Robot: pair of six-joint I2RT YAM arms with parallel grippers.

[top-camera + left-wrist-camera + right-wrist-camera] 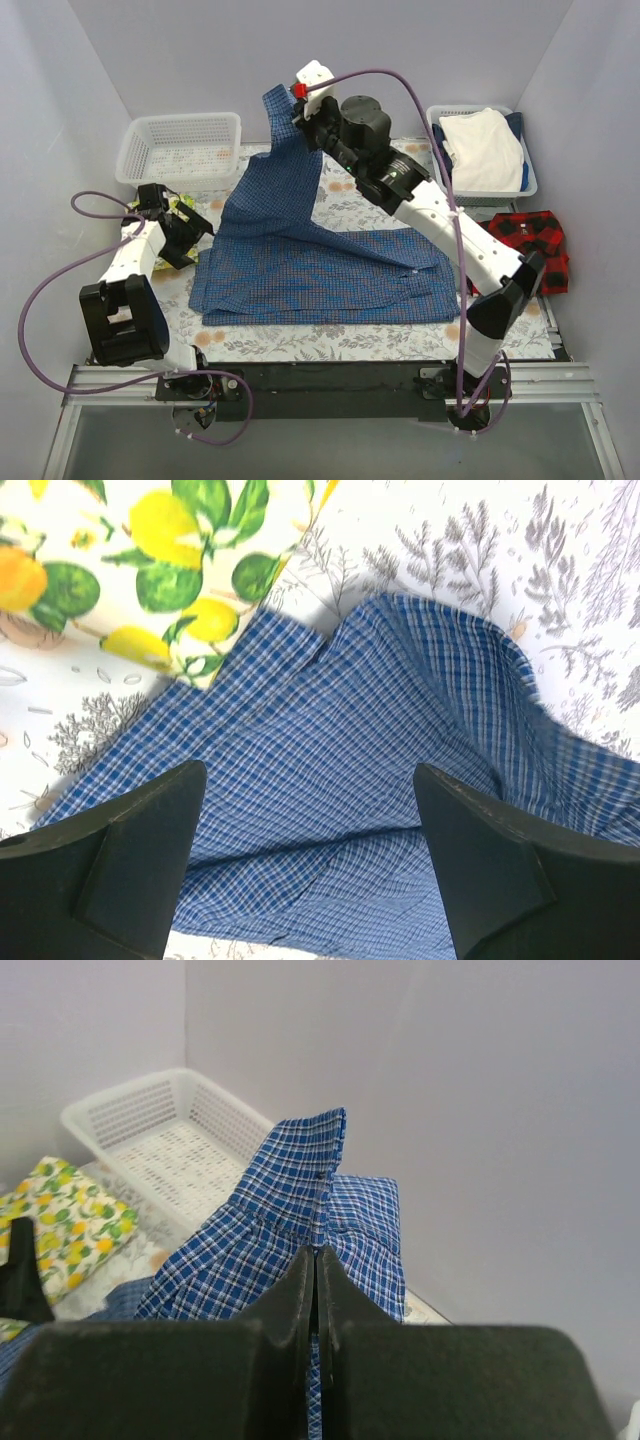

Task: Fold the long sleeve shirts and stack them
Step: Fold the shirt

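Note:
The blue fine-check shirt (320,265) lies spread across the middle of the floral mat. My right gripper (298,118) is shut on one end of it and holds that end high above the back of the table. In the right wrist view the jaws (316,1260) pinch the cloth, and the shirt (290,1185) stands up beyond them. My left gripper (197,236) is open and empty just above the shirt's left edge. In the left wrist view the shirt (330,780) fills the gap between the fingers (130,860). The red-and-black plaid shirt (532,245) lies folded at the right edge.
A white basket (180,150) stands at the back left and also shows in the right wrist view (150,1140). A basket at the back right (530,185) holds a white garment (485,150). A lemon-print cloth (182,205) lies beside my left gripper and shows in its view (150,570).

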